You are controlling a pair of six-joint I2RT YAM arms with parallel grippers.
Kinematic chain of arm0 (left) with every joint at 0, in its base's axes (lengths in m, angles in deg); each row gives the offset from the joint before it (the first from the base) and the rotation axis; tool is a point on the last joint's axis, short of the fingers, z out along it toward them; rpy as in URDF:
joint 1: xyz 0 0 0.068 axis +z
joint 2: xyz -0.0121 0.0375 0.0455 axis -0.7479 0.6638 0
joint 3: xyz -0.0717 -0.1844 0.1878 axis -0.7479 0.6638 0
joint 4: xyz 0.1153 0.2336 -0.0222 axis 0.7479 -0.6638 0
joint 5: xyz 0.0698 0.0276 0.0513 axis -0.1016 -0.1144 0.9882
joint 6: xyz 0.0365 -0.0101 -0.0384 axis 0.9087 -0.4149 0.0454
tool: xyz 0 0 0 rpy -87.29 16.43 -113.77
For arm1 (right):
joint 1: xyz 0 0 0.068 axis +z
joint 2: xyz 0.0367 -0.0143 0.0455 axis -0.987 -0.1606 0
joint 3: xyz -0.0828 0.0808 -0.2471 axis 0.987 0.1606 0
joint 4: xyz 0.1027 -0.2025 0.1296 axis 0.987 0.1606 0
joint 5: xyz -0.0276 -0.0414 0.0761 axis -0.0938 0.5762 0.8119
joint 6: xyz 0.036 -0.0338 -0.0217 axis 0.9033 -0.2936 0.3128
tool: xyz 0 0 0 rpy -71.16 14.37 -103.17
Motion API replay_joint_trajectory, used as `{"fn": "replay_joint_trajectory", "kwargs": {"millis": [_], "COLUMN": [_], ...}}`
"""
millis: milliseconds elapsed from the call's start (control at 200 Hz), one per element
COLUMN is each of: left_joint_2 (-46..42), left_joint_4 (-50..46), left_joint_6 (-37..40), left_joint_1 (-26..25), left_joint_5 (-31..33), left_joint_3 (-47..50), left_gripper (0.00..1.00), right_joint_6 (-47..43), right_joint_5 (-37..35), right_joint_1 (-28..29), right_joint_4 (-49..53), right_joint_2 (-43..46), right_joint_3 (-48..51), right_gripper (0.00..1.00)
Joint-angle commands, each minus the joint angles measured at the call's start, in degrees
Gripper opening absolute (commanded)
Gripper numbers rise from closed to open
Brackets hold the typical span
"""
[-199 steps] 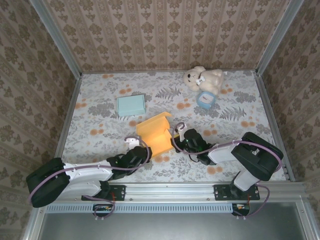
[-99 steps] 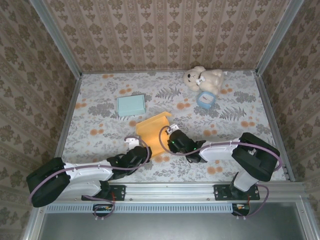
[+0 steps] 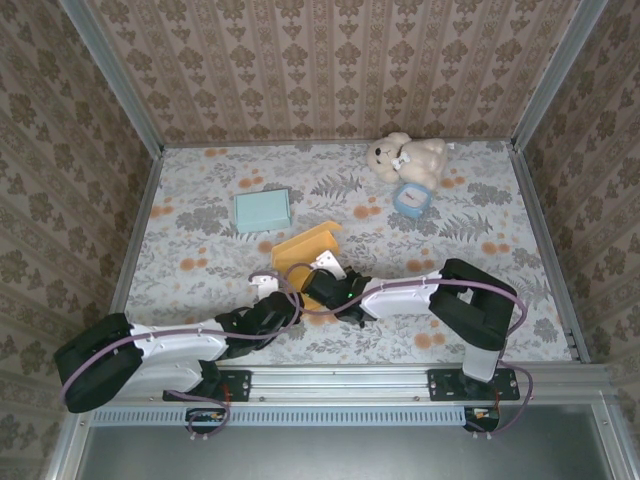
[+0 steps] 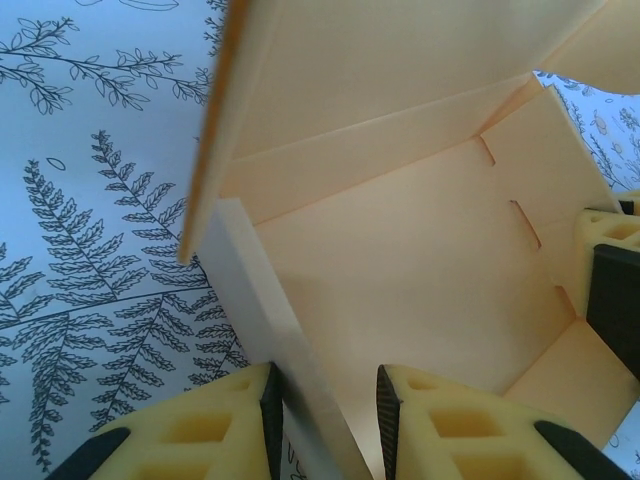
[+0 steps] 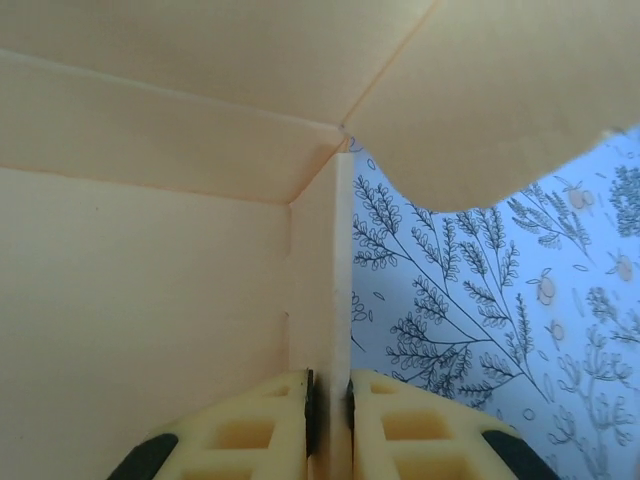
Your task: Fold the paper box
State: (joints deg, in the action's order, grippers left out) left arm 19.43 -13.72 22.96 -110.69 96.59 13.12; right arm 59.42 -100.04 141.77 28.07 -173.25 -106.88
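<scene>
- Paper box, orange and only half formed, sits on the table about midway along the near edge, just ahead of both arms. There both wrists can reach it at once.
- Its wall on the side toward the far edge stands upright, and a flap with a rounded end hangs off it. The slotted base panel lies flat. The wrist views show bare card inside and nothing in the box.
- A teddy bear sits at the far edge toward the right corner, well apart from the work and probably just clutter.
- A teal box lies flat between the paper box and the far left corner. It is closed, so its contents are hidden.
- A small blue round tub stands just on the near side of the bear. It looks pale inside, and I cannot tell whether it holds anything.
- The left gripper is at the near left side of the paper box, its pads part open on either side of a raised side wall. I judge it to be the anchor that keeps the box from sliding.
- The right gripper reaches across low from the right. Its pads are pressed tight on the thin edge of an upright wall beside a corner crease, apparently to bring that wall square against its neighbour.
</scene>
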Motion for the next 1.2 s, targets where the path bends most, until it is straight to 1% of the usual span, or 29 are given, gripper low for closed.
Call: {"fn": "replay_joint_trajectory", "kwargs": {"millis": [0, 50, 165, 340, 405, 490, 590, 730, 815, 945, 1055, 1130, 1150, 1195], "left_joint_2": [1.3, 1.6, 2.3, 3.5, 4.0, 4.7, 5.6, 6.8, 7.3, 7.5, 7.2, 6.9, 6.8, 6.6], "left_joint_4": [-0.5, -0.4, -0.2, 0.6, 1.0, 1.7, 2.1, 2.5, 2.9, 2.8, 2.5, 2.3, 2.1, 1.7], "left_joint_6": [-0.1, 0.0, -0.2, -0.5, -0.5, -0.5, -0.5, -0.4, -0.4, -0.5, -0.5, -0.3, -0.2, 0.0], "left_joint_1": [-0.7, -0.7, -0.7, -0.8, -0.7, -0.8, -0.8, -0.8, -0.8, -0.9, -1.0, -0.9, -0.9, -0.9], "left_joint_5": [-2.9, -3.0, -3.2, -3.4, -3.6, -3.9, -4.1, -4.4, -4.6, -4.6, -4.5, -4.4, -4.4, -4.3], "left_joint_3": [-0.7, -0.8, -1.1, -1.1, -1.3, -1.5, -1.7, -2.2, -2.3, -2.3, -2.2, -2.3, -2.3, -2.3], "left_gripper": [0.31, 0.31, 0.31, 0.31, 0.31, 0.31, 0.31, 0.31, 0.31, 0.31, 0.31, 0.31, 0.31, 0.31], "right_joint_6": [-1.2, -1.0, 2.1, 1.7, 0.3, -1.8, -2.1, -1.4, -0.3, 1.2, 2.3, 2.9, 3.1, 3.5], "right_joint_5": [-0.3, -1.1, -7.3, -7.0, -5.3, -0.2, 4.0, 9.2, 10.1, 9.0, 11.1, 13.2, 13.6, 14.3], "right_joint_1": [1.5, 2.0, 2.7, 2.7, 2.9, 3.0, 3.0, 2.7, 2.5, 2.2, 1.3, 0.8, 0.7, 0.5], "right_joint_4": [10.4, 12.1, 19.0, 18.6, 17.1, 12.5, 8.6, 3.2, 1.8, 1.7, 0.1, -1.0, -1.2, -1.3], "right_joint_2": [-3.8, -5.0, -8.3, -8.2, -8.5, -8.7, -8.8, -5.3, -2.3, 2.3, 6.4, 9.4, 10.1, 11.7], "right_joint_3": [-0.2, -1.5, -5.4, -5.3, -5.0, -3.8, -2.8, 0.2, 1.7, 3.8, 6.6, 8.3, 8.6, 9.3], "right_gripper": [0.17, 0.17, 0.17, 0.18, 0.18, 0.19, 0.21, 0.23, 0.23, 0.25, 0.26, 0.32, 0.35, 0.39]}}
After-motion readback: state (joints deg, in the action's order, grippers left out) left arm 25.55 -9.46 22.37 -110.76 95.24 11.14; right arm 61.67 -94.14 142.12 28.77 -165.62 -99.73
